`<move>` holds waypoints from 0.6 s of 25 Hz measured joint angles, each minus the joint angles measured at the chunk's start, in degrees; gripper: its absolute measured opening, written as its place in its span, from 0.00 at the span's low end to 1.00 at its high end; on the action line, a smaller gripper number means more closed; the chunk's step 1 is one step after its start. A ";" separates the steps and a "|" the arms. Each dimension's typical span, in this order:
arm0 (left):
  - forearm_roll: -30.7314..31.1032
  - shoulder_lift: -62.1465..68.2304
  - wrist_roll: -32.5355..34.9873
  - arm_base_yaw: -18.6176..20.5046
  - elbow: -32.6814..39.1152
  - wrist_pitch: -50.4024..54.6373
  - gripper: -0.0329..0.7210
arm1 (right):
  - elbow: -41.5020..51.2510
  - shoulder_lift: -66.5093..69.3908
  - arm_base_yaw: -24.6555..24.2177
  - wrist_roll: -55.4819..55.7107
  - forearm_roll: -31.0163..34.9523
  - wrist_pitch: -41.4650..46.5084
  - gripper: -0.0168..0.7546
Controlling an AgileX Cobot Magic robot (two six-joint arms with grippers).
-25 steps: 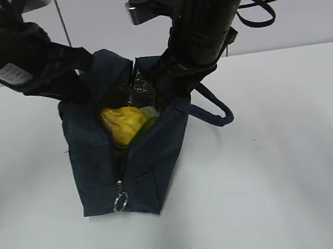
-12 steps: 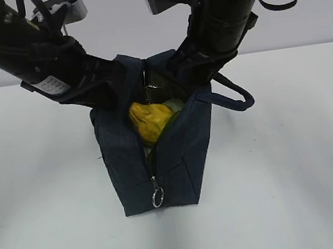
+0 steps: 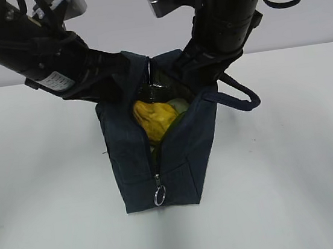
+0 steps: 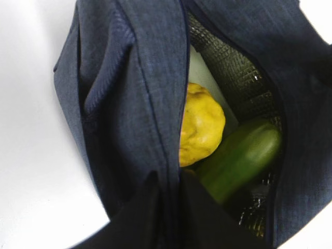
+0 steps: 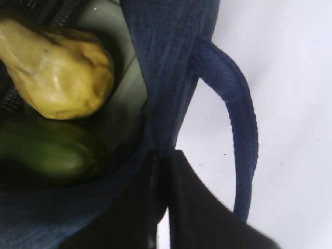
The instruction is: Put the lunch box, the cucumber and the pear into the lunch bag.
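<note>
Lunch bag point(image 3: 141, 164) first: vs a sec ago it has been carried to the right across the desk point(image 3: 293, 163) and turned, so the zip end now faces the cam nearly square-on. In the last half sec it barely moved, so it looks about settled. It stands upright w/ the mouth held wide.

Both arms grip it at the top. The left hand point(image 4: 174, 179) has its fingers pressed together on the left wall's rim fabric. The right hand point(image 5: 162, 155) is pinched on the right wall, just by the loop handle point(image 3: 239, 94). Neither shows a gap (though the left may be starting to ease, can't be sure).

Contents are same as before:
- lunch box point(image 4: 199, 78): pale lid, low against the silver lining
- cucumber point(image 4: 238, 158): lying over it
- pear point(image 3: 150, 119): beside the cucumber, nearest the mouth, poking up a bit

So all 3 items are in. My read is the packing is done and this was only repositioning. What's left is prob. letting go, maybe zipping. The ring pull point(image 3: 159, 194) hangs low at the front end, zip open.

The desk is plain white w/ soft shadows. Behind it is a bare grey-white wall point(image 3: 117, 21).
</note>
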 joint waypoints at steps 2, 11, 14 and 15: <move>0.30 0.00 0.00 0.00 0.00 -0.11 0.19 | 0.00 0.11 0.00 0.22 0.27 0.00 0.11; 2.91 -2.65 0.00 0.00 0.00 1.63 0.64 | 0.00 -0.54 0.00 1.30 0.27 0.50 0.47; 5.78 -5.40 0.00 0.00 0.00 2.76 0.65 | 0.00 -2.24 0.00 1.29 0.38 1.39 0.48; 6.89 -6.49 0.00 0.00 0.00 3.65 0.65 | 0.00 -3.06 0.00 1.41 0.38 2.09 0.49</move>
